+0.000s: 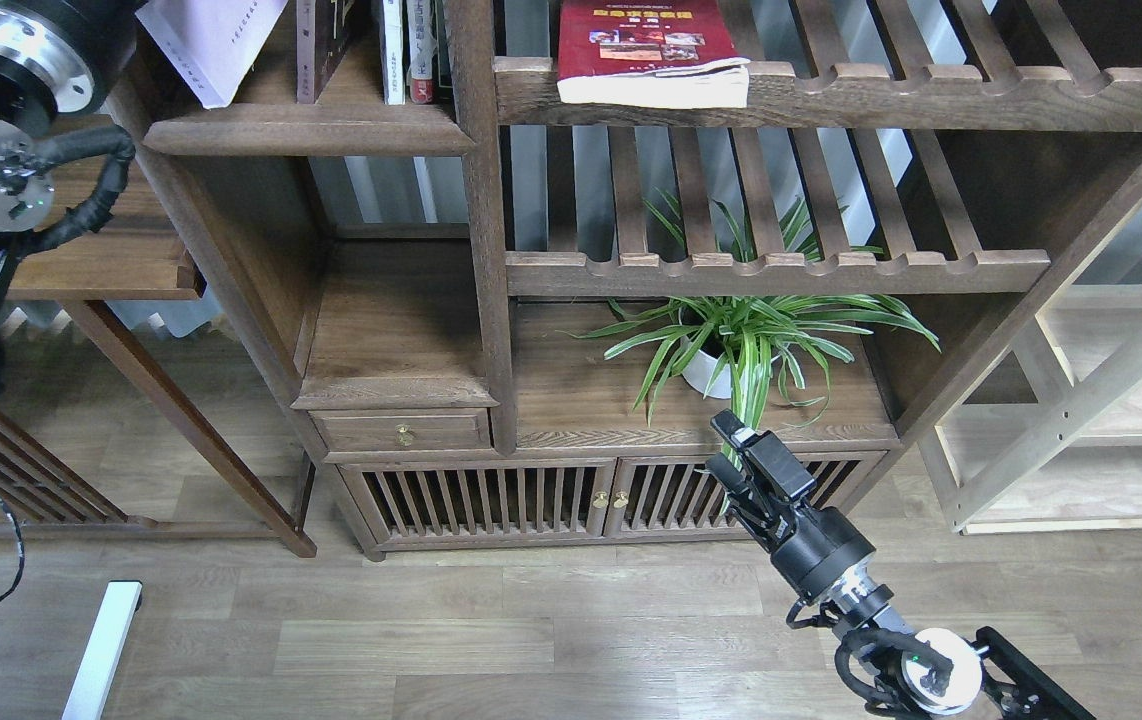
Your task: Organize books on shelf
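Observation:
A white book (216, 45) hangs tilted at the top left, its lower corner over the dark-brown shelf board (301, 132). My left arm reaches up beside it. My left gripper (131, 8) is mostly cut off by the top edge, and the book moves with it. A maroon-brown book (316, 50) and two thin books (406, 50) stand upright on the same board. A red book (651, 55) lies flat on the upper slatted rack. My right gripper (726, 447) is open and empty, low down in front of the cabinet.
A potted spider plant (731, 345) stands on the cabinet top just above my right gripper. A small drawer (401, 432) and slatted doors (491, 500) are below. A pale shelving unit (1111, 420) stands at right and a dark side table (91, 265) at left.

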`<state>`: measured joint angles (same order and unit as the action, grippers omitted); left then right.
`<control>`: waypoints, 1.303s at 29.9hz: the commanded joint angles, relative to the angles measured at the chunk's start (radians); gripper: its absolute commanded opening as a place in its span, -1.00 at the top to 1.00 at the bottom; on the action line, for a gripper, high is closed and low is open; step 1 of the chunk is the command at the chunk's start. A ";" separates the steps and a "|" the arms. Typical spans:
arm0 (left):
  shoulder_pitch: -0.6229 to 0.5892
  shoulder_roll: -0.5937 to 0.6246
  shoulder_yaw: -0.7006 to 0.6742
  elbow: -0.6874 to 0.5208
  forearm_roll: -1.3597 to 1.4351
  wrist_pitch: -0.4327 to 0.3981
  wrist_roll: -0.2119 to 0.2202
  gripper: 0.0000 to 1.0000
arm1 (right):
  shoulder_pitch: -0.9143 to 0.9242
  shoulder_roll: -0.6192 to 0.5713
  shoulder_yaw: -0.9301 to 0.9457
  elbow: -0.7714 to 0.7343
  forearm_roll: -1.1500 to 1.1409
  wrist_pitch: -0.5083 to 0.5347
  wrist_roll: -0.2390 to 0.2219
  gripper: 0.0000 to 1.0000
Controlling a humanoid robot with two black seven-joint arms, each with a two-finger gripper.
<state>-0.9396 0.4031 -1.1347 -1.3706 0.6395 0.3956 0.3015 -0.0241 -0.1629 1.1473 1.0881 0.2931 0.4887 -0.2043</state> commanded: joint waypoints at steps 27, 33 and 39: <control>-0.384 -0.106 0.230 0.668 -0.006 -0.320 -0.136 0.98 | -0.028 0.000 0.026 0.022 0.009 0.000 0.002 -0.89; -0.418 -0.130 0.302 0.777 -0.006 -0.376 -0.157 0.96 | -0.037 -0.001 0.026 0.033 0.009 0.000 0.002 -0.88; -0.429 -0.144 0.365 0.791 -0.006 -0.388 -0.157 0.95 | -0.037 0.005 0.025 0.038 0.009 0.000 0.002 -0.87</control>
<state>-1.3680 0.2695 -0.7857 -0.5837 0.6337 0.0062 0.1427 -0.0612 -0.1609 1.1735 1.1232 0.3020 0.4887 -0.2026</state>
